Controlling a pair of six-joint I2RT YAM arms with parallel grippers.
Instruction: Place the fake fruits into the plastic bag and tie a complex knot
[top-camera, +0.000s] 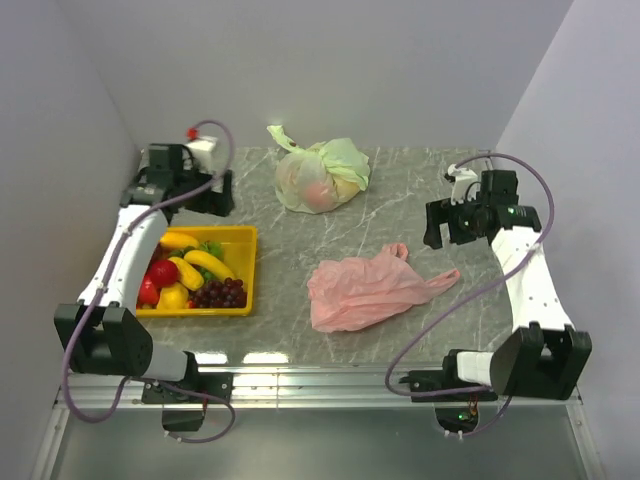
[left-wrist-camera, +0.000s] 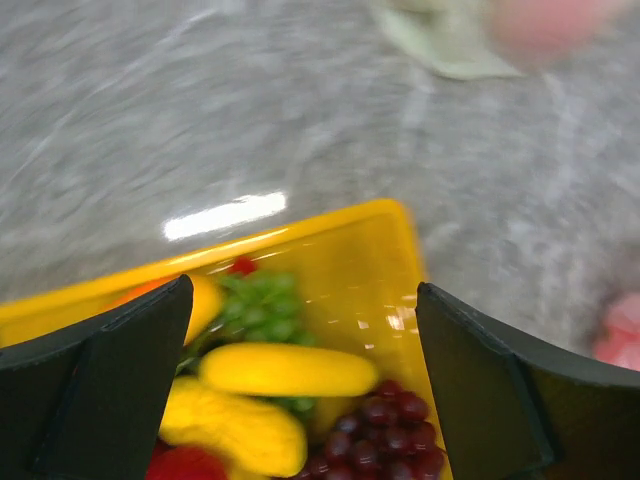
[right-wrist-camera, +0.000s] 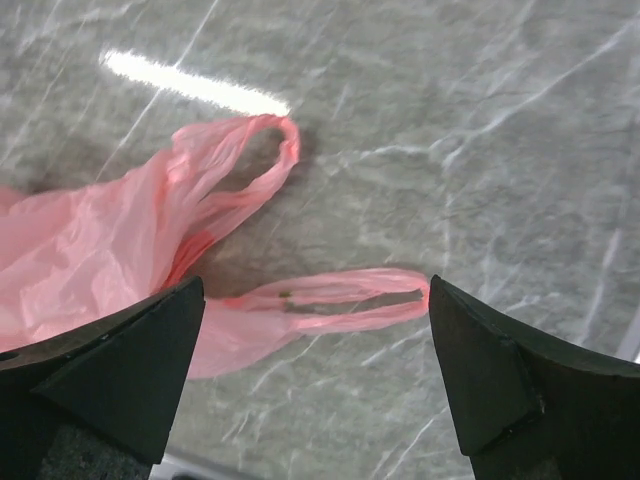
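Judging by its look, the pink bag (top-camera: 365, 290) is taken to be very light, thin, floppy and probably slippery. It lies flat and crumpled on the table (top-camera: 420, 180), centre-right, with its mouth not opened and nothing seen inside.

Hold is best taken at the handles. The upper loop (right-wrist-camera: 268, 150) and lower loop (right-wrist-camera: 345, 297) are spread out just beside the right gripper (right-wrist-camera: 315, 330). Both lie flat on the surface, so a low pinch is likely needed.

The fake fruits (top-camera: 195, 272) are all piled in the yellow tray (top-camera: 252, 262) at the left: bananas (left-wrist-camera: 290, 370), purple grapes (left-wrist-camera: 385, 440), green grapes (left-wrist-camera: 262, 305) and a strawberry (left-wrist-camera: 190, 465). They are judged light, rigid and glossy, so prone to slipping or rolling. A banana is best pinched across its narrow middle. The lumpy grape bunch should be gripped more easily.

The left gripper (left-wrist-camera: 300, 330) is spread wide and empty above the tray's far corner. The right gripper is likewise spread wide, with nothing held.

A knotted green-white bag (top-camera: 320, 175), well apart at the far side, shows roundish contents through its skin.
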